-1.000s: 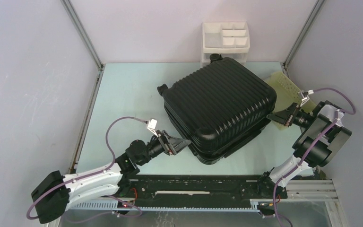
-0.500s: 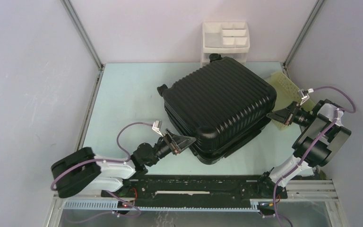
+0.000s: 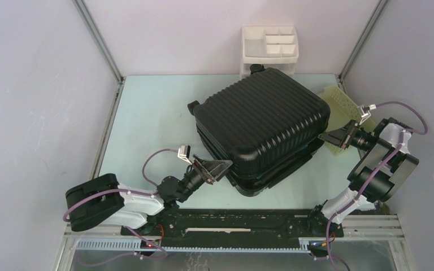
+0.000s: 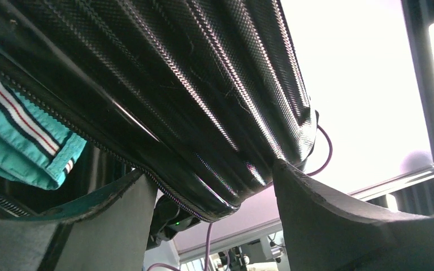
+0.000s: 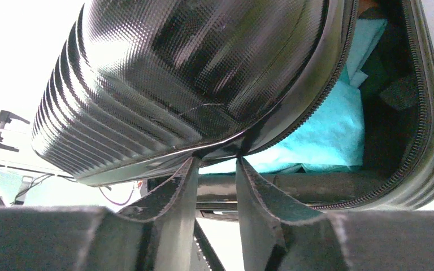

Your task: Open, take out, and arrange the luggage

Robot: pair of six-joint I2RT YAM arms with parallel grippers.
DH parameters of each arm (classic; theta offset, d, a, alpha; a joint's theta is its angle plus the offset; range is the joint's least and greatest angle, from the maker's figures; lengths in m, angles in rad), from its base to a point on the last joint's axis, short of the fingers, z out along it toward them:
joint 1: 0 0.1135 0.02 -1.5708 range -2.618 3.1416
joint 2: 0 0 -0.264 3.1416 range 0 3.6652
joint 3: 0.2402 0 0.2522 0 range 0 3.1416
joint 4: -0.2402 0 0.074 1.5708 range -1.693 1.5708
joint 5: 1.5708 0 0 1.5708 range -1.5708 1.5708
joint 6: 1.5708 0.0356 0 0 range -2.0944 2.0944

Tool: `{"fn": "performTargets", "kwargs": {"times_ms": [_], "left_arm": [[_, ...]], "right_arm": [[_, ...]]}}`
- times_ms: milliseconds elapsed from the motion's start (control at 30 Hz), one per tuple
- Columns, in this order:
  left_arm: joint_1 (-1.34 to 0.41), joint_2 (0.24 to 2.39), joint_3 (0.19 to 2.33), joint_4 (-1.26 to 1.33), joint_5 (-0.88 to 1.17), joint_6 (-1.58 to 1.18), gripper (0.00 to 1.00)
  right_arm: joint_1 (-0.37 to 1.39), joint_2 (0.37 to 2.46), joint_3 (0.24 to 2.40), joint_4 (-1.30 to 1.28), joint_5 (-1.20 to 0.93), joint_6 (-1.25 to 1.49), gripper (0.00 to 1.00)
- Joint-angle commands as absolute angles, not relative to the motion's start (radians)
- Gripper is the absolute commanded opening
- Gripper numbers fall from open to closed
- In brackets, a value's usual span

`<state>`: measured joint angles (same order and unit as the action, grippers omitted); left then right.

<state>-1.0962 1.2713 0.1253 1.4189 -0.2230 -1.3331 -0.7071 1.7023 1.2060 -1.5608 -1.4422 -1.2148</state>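
1. The luggage (image 3: pixel 263 132), a black ribbed hard-shell suitcase, lies flat on the pale green table (image 3: pixel 147 113), ribbed side up and turned at an angle to the table edges
2. Its upper shell (image 5: pixel 192 73) is raised slightly off the lower half. The zip is undone along the sides seen by both wrist cameras, leaving a gap
3. Teal cloth (image 4: pixel 22 144) with a striped trim shows inside that gap in the left wrist view. More teal fabric fills the gap in the right wrist view
4. A small black wheel (image 3: pixel 194 106) sits at the luggage's far-left corner
5. The left gripper (image 3: pixel 226 167) is at the luggage's near-left corner. Its fingers (image 4: pixel 339 220) are spread wide, with the rim of the upper shell between them. Contact with the rim cannot be confirmed
6. The right gripper (image 3: pixel 322 137) is at the luggage's right side. Its fingers (image 5: pixel 175 197) are narrowly parted with nothing between them, and their tips are right up at the underside of the upper shell's rim
7. A white drawer organizer (image 3: pixel 270 49) stands just behind the luggage
8. A pale yellow perforated basket (image 3: pixel 343 101) lies just beside the luggage's far-right corner, partly hidden by it
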Motion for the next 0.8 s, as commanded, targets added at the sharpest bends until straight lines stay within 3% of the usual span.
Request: {"fn": "performTargets", "kwargs": {"times_ms": [0, 133, 233, 533, 633, 767], "left_arm": [[-1.094, 1.207, 0.181, 1.513, -0.314, -1.283, 0.77], [-1.094, 1.208, 0.224, 1.513, -0.301, -1.288, 0.75], [-1.092, 1.205, 0.247, 1.511, -0.302, -1.282, 0.75], [-1.077, 1.176, 0.263, 1.511, -0.297, -1.263, 0.74], [-1.073, 1.16, 0.27, 1.511, -0.287, -1.246, 0.74], [-1.068, 1.138, 0.274, 1.508, -0.269, -1.224, 0.74]], "right_arm": [[-0.72, 1.626, 1.225, -1.601, -1.502, -1.261, 0.41], [-0.776, 1.572, 1.213, -1.6, -1.431, -1.315, 0.49], [-0.81, 1.518, 1.197, -1.6, -1.36, -1.377, 0.49], [-0.749, 1.413, 1.119, -1.603, -1.276, -1.509, 0.32], [-0.702, 1.416, 1.087, -1.576, -1.337, -1.543, 0.26], [-0.657, 1.445, 1.06, -1.53, -1.505, -1.582, 0.09]]}}
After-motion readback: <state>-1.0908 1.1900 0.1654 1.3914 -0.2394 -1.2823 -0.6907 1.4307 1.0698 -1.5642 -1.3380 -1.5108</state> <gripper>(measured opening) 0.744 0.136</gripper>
